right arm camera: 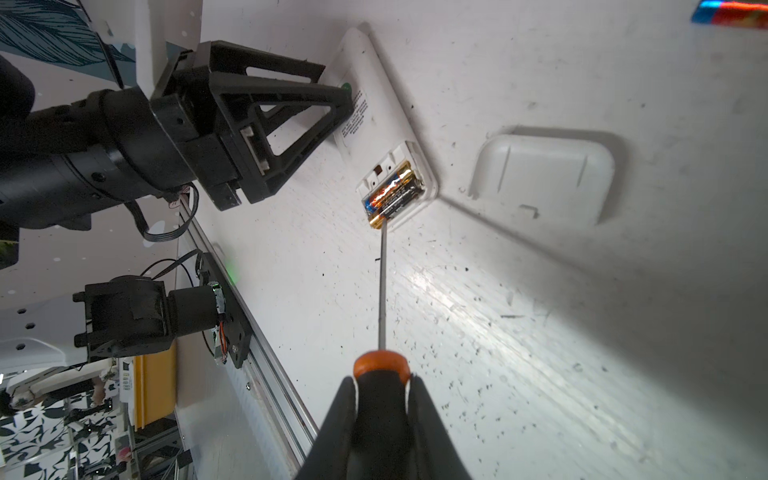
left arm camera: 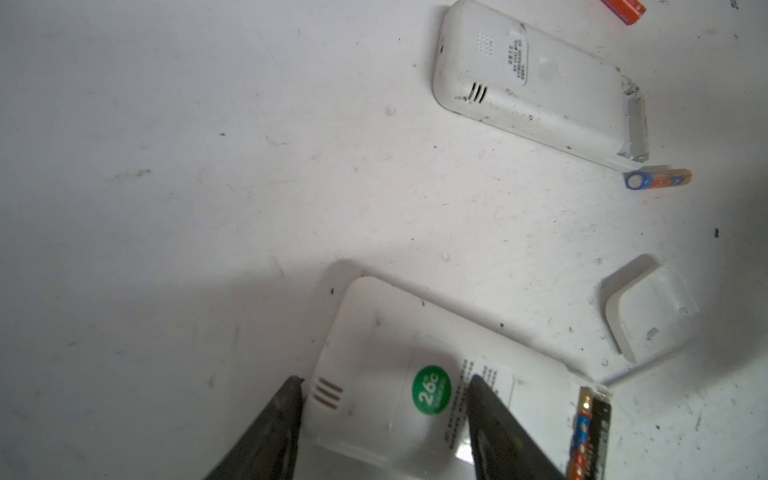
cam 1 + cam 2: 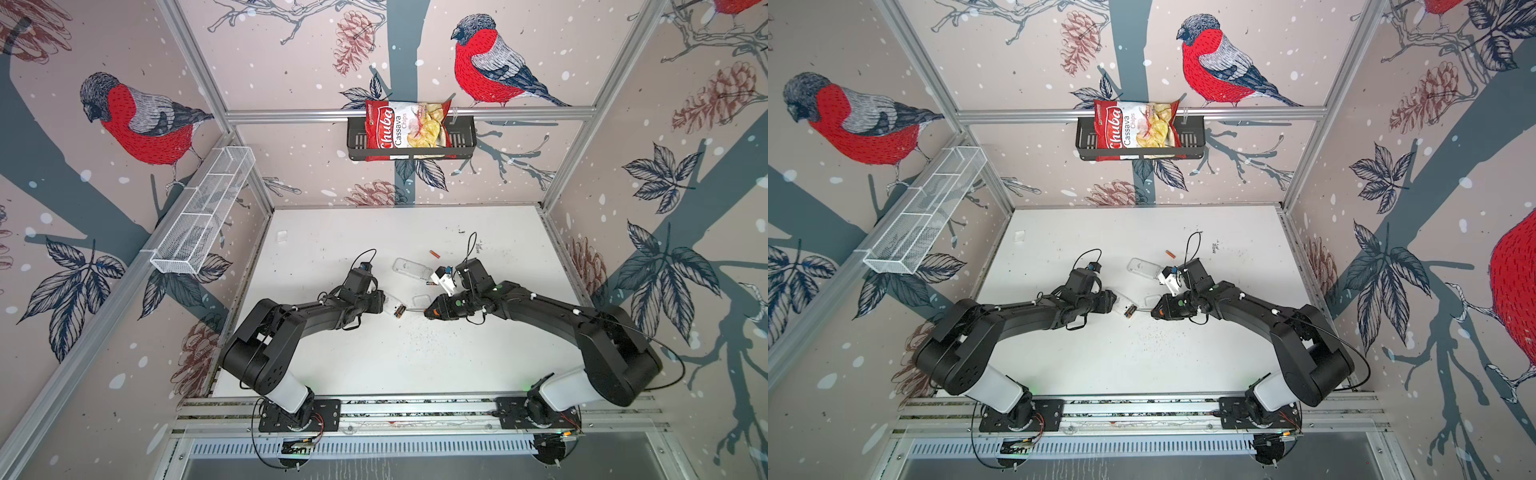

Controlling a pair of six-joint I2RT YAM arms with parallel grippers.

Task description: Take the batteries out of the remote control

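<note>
A white remote control (image 2: 374,332) lies back up, with two batteries (image 1: 392,193) in its open compartment. My left gripper (image 2: 388,384) is open over it: one finger touches its end by the vent slots, the other lies over its label. My right gripper (image 1: 382,382) is shut on a black, orange-collared screwdriver (image 1: 380,370). The tip of the screwdriver's shaft touches the end of the seated batteries. A loose orange battery (image 3: 434,254) and a blue-and-orange one (image 2: 658,179) lie on the table (image 3: 332,257).
A second white remote (image 2: 536,83) lies back up farther off, beside the blue-and-orange battery. A white battery cover (image 1: 544,174) rests next to the open compartment. On the walls hang a black basket (image 3: 357,141) holding a chips bag and a white wire basket (image 3: 203,212).
</note>
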